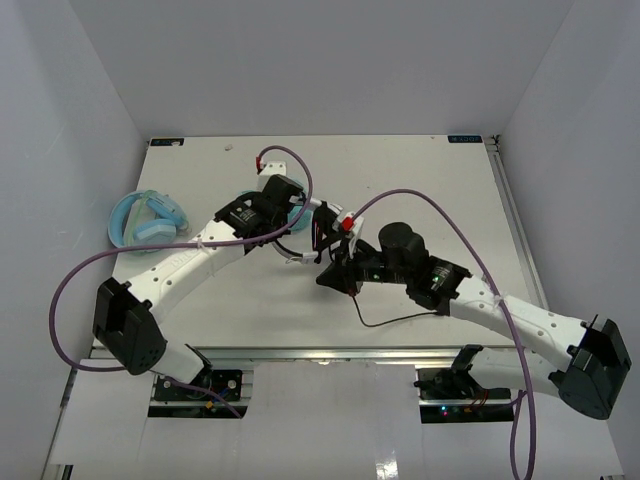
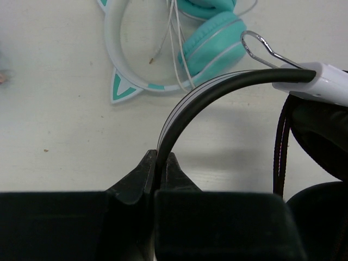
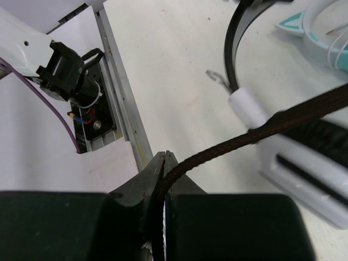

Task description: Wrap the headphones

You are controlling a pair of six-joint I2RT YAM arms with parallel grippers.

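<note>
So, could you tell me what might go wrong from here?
The right gripper pinches the cable, which looks taut; pulling harder could strain it. The left gripper holds the thin headband at its tips, so it may slip. The teal cat-ear headphones lie close and could snag.
</note>
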